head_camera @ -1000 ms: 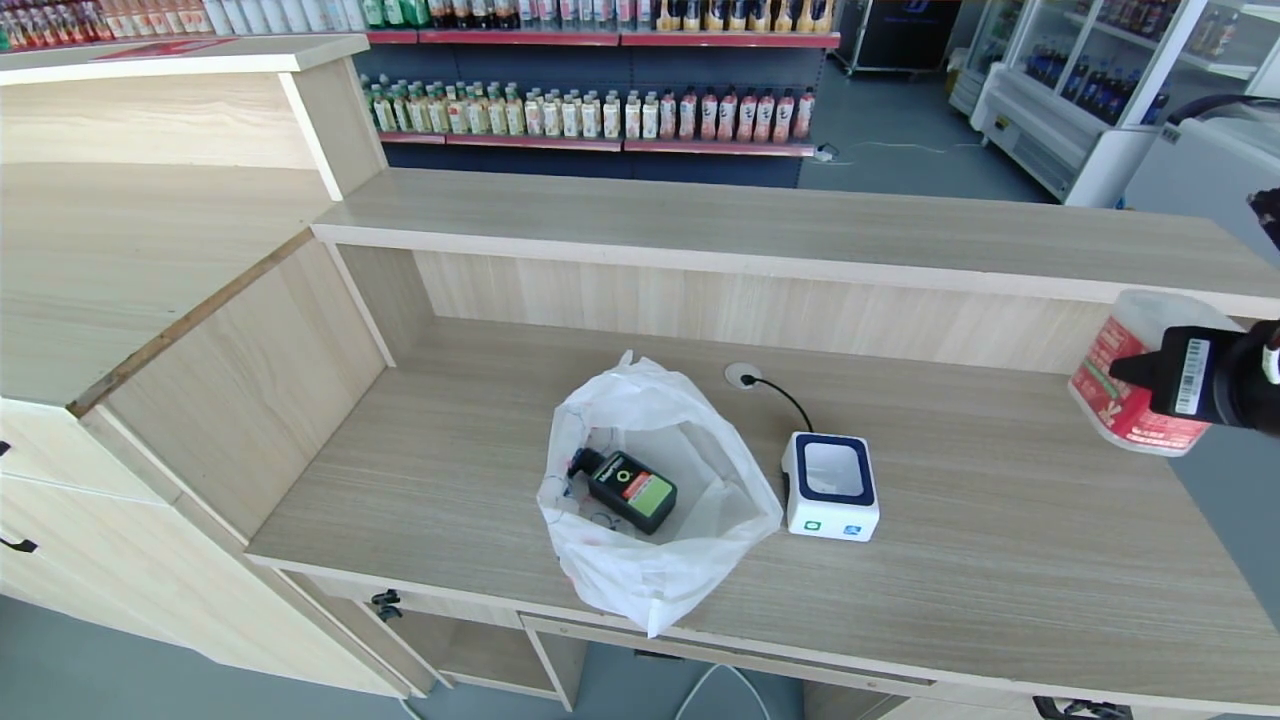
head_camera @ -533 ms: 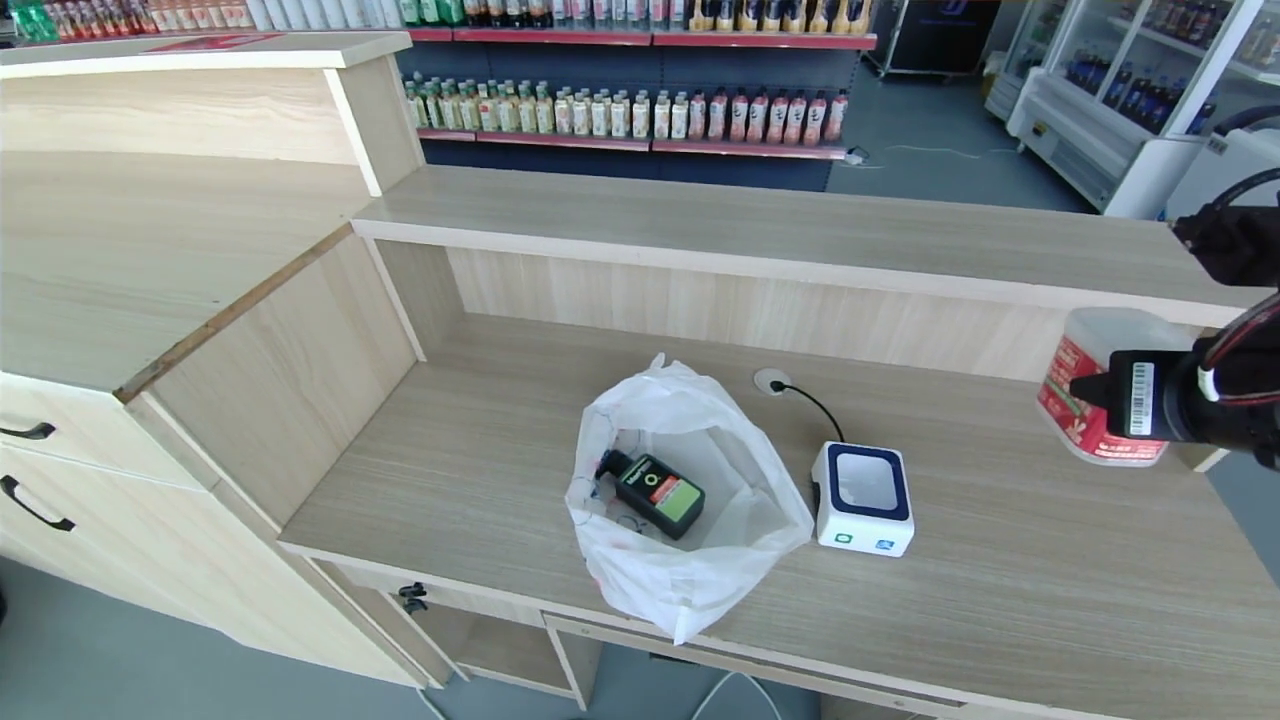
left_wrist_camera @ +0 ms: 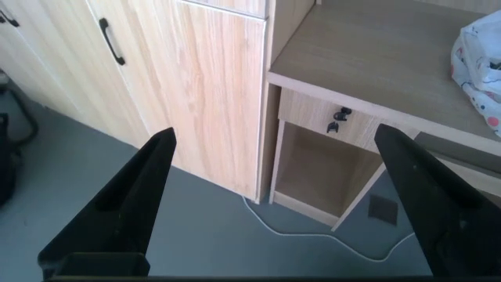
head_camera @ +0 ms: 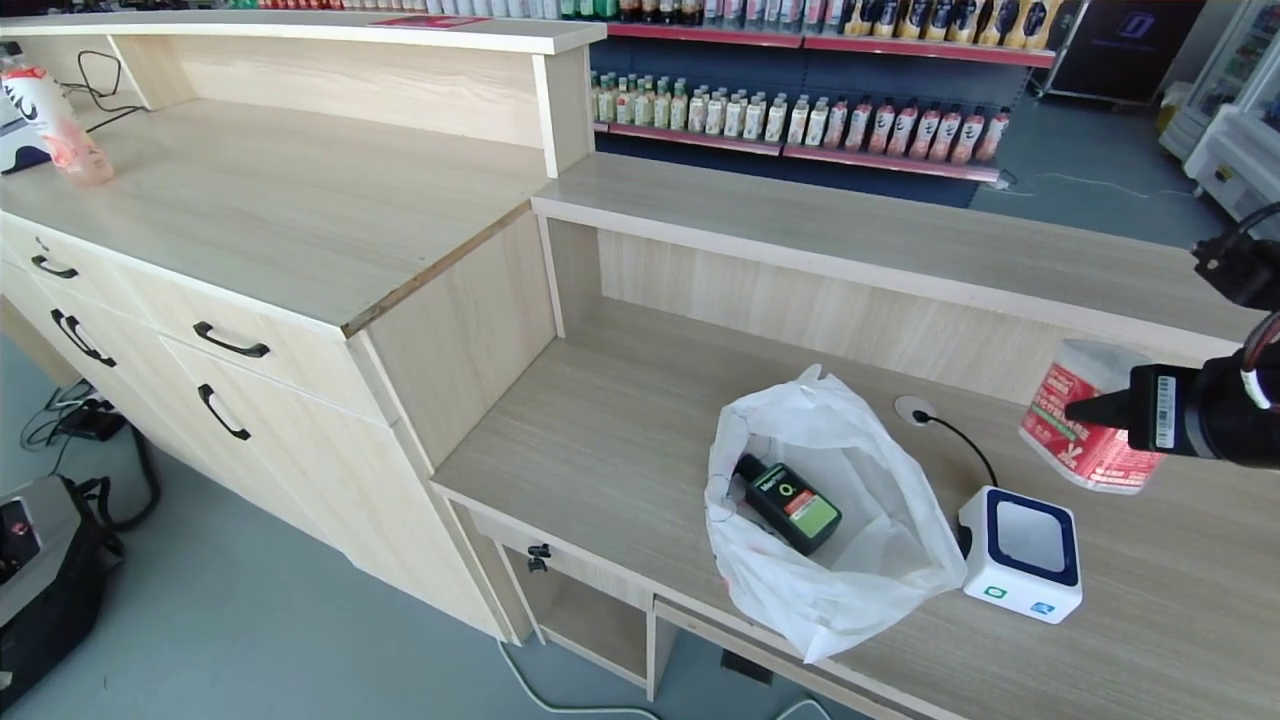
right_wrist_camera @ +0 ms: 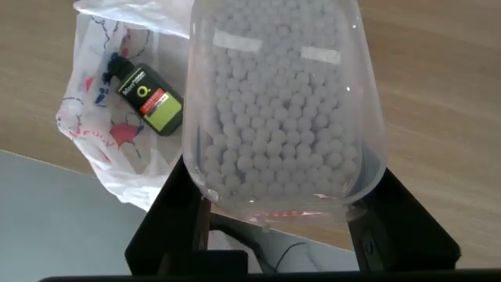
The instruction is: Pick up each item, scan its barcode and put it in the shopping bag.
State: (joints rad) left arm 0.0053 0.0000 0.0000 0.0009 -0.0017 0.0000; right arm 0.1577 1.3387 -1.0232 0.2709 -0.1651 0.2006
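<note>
Right gripper [right_wrist_camera: 286, 227] clamped on a translucent jar [head_camera: 1085, 420], fingers on both sides; jar packed w/ small white beads, red label w/ white print, too small to read; held above the tabletop [head_camera: 620, 430], behind and right of the scanner [head_camera: 1020, 553]. Scanner white w/ dark blue frame. Shopping bag [head_camera: 830, 590], white plastic w/ red and blue print, mouth open, just left of scanner; inside lies a dark pump bottle [head_camera: 790, 503], green-and-orange label. Left gripper [left_wrist_camera: 274, 204] spread wide, holding nothing, over the floor, well left of scanner.
</note>
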